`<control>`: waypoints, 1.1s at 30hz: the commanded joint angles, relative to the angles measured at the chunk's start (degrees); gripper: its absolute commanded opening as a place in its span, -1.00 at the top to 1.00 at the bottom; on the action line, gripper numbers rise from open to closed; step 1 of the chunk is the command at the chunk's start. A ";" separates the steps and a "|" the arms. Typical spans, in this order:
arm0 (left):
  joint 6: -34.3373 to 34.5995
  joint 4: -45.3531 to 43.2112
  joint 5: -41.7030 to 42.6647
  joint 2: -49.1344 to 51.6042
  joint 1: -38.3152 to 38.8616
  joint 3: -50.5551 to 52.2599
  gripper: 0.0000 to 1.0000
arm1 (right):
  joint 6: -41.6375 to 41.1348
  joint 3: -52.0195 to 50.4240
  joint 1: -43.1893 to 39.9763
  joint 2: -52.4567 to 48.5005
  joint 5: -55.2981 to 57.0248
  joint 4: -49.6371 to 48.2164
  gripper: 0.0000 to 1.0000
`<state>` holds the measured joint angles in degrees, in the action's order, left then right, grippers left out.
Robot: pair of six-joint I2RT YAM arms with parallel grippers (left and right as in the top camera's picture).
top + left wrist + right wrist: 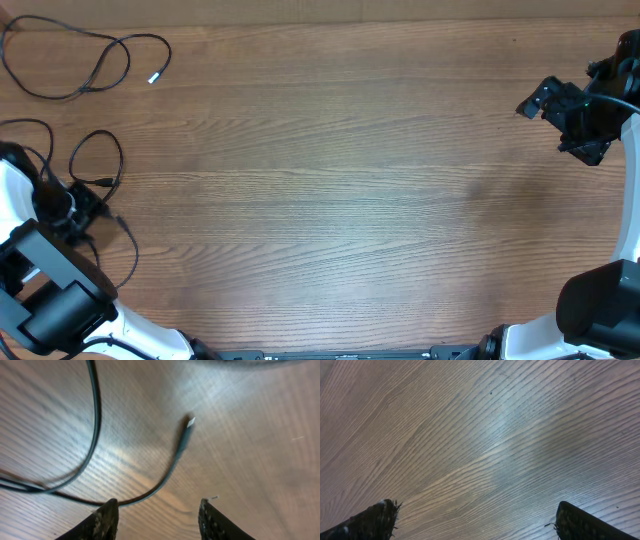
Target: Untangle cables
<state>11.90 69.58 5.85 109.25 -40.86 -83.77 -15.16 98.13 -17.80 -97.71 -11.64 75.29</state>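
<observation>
Two thin black cables lie apart at the table's left. One cable (128, 60) rests in loose loops at the far left corner, its silvery-white tip (154, 77) pointing toward the near side. The other cable (119, 160) forms a loop just beyond my left gripper (88, 205), and its plug end (104, 183) lies beside the loop. In the left wrist view this cable (95, 420) curves past the left fingertip (109, 510), the plug (186, 437) lying flat on the wood ahead. My left gripper (159, 515) is open with nothing between its fingers. My right gripper (552, 125) (475, 520) is wide open over bare wood at the far right.
The wooden table (330, 190) fills the view. The left arm's base (50, 300) sits at the near left corner and the right arm's base (600, 310) at the near right. Part of the second cable trails toward the left arm.
</observation>
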 commanded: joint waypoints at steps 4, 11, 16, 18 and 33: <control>-2.89 0.79 11.47 -9.05 1.49 -3.65 -0.07 | 0.22 0.13 0.04 -0.09 0.00 -0.15 -1.00; -7.30 0.57 18.53 -24.65 16.87 -3.21 -0.08 | 0.22 0.13 0.04 -0.09 0.00 -0.15 -1.00; -8.31 -0.44 8.24 -29.90 39.58 -3.06 -1.00 | 0.22 0.13 0.04 -0.09 0.00 -0.15 -1.00; -8.28 -0.46 6.99 -29.88 45.94 -3.06 -1.00 | 0.22 0.13 0.04 -0.09 0.00 -0.17 -1.00; -7.63 -0.42 4.04 -29.86 59.80 -3.06 -0.99 | 6.88 0.24 -0.17 0.48 -30.49 5.92 -1.00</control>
<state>5.34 69.21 10.83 79.77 18.76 -86.30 -13.87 98.13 -17.91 -97.71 -28.99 79.64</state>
